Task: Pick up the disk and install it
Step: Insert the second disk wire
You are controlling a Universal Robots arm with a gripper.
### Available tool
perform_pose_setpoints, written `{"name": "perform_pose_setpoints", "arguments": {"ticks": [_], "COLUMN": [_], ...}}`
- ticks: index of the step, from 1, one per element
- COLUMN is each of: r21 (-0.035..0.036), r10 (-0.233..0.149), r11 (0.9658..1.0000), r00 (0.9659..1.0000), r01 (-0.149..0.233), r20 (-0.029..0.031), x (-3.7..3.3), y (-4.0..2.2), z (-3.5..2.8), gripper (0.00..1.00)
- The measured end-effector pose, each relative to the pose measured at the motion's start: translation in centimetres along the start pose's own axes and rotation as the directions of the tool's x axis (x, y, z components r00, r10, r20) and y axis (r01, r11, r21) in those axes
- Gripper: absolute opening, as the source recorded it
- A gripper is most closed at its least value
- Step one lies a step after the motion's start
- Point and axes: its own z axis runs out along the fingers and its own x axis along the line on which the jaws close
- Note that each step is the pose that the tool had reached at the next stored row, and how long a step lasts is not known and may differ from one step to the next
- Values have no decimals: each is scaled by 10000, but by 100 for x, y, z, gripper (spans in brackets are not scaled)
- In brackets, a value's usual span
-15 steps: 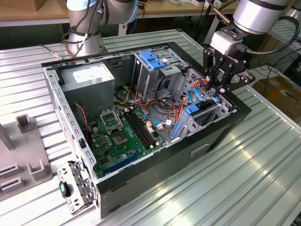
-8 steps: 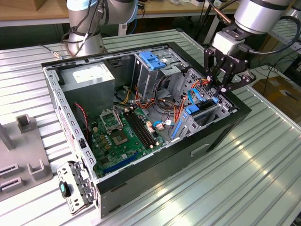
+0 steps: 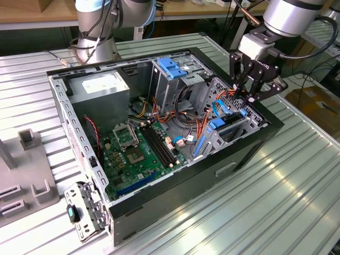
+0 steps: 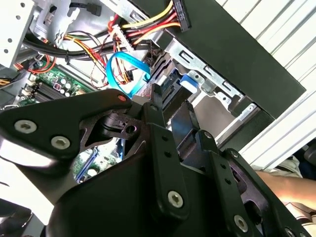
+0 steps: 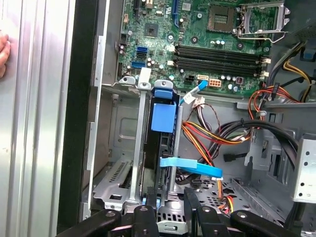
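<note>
The disk (image 3: pixel 229 126) stands on its edge in the metal drive bay (image 3: pixel 249 119) at the corner of the open computer case on the exterior view's right. In the first wrist view I see the disk (image 5: pixel 159 153) edge-on, with blue plastic frame parts and a blue cable lying across it. My gripper (image 3: pixel 245 98) hovers just above the disk's far end, its fingers pointing down. Its black fingers (image 5: pixel 148 210) stand a little apart, open, on either side of the disk's end, and I see no contact with it.
The case holds a green motherboard (image 3: pixel 135 151), a grey power-supply box (image 3: pixel 101 87), a cage with a blue latch (image 3: pixel 172 66) and bundles of cables (image 5: pixel 217 133). A person's hand (image 5: pixel 2 52) rests beside the case. A grey fixture (image 3: pixel 26 175) stands at the exterior view's left.
</note>
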Motion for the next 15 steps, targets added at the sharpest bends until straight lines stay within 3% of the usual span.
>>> {"name": "perform_pose_setpoints", "arguments": {"ticks": [6,11,15], "r21": [0,2,8], "r10": [-15,-101,-499], "r11": [10000,9999,9988], "r00": [10000,9999,9988], "r01": [15,101,499], "r20": [1,6,25], "x": [-48,-58,-56], "y": [-70,-200,-223], "z": [3,9,10], "gripper": [36,36,36]}}
